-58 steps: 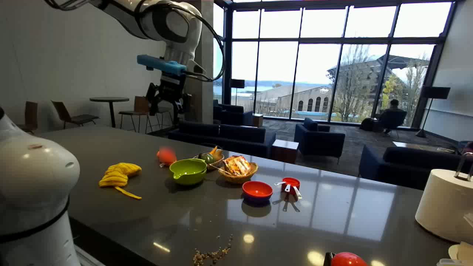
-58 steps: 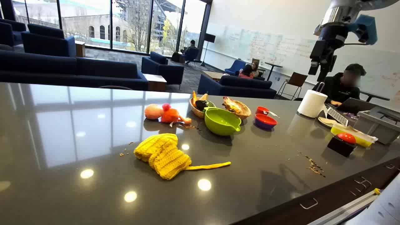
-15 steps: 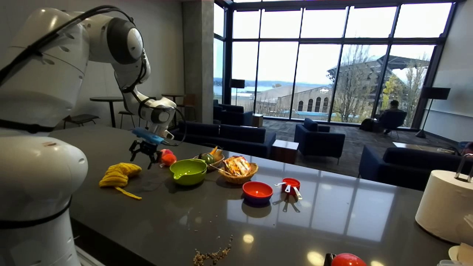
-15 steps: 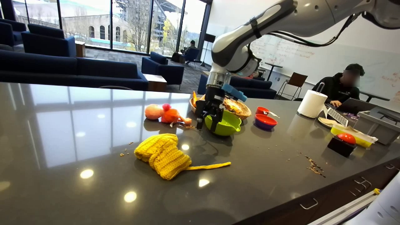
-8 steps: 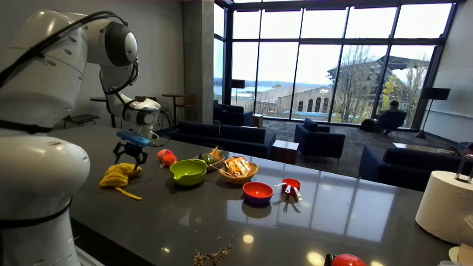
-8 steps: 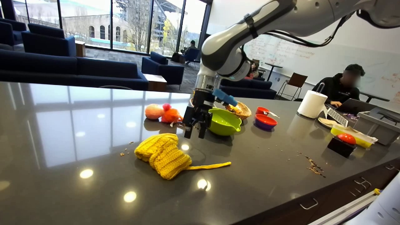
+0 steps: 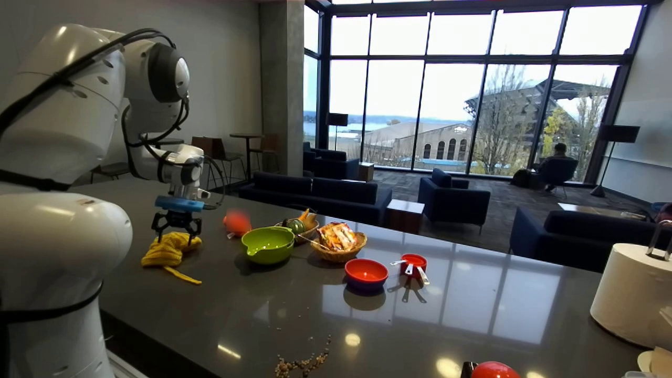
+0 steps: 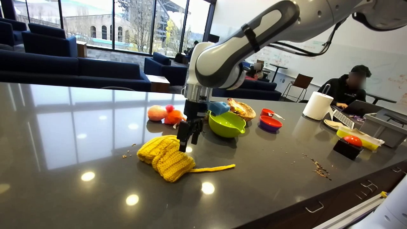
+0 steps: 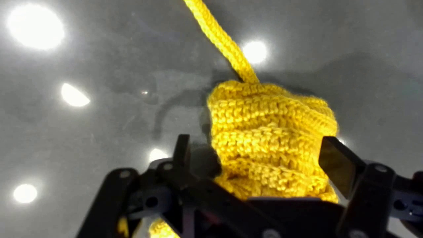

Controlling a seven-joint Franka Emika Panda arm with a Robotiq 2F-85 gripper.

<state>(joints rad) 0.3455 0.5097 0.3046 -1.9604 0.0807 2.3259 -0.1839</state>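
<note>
While the end effector (image 7: 175,240) points down over the tabletop (image 8: 254,190), you have its fingers (image 9: 336,167) spread wide, nothing pinched. In an exterior view, the yellow knitted cloth (image 8: 170,163) lies on the tabletop at 8 o'clock from it. Wrist view: one finger at 9 o'clock of the cloth's strap end, the other at 3, a stance that probably owes to the cloth's width between them. Contact: you cannot tell. Strap (image 9: 228,49) trails toward 11 o'clock. The cloth narrows at its middle, likely because soft yarn slumps.

Containers, exterior view. Green bowl (image 7: 268,256) upright at your end effector's 3 o'clock. At the bowl's 2 o'clock, a wicker basket (image 7: 307,235) with small gourds (image 7: 295,225); its wall presumably keeps them from rolling. At the bowl's 3 o'clock, a shallow basket (image 7: 340,256) with what looks like a wrapped packet (image 7: 336,234), heaped above the rim. Red bowl (image 7: 366,270) between 3 and 4 o'clock, purple outside; one bowl or two stacked, you cannot tell. Measuring cups (image 7: 413,261) at its 3 o'clock, apparently nested, perhaps to save room, handles fanned.
</note>
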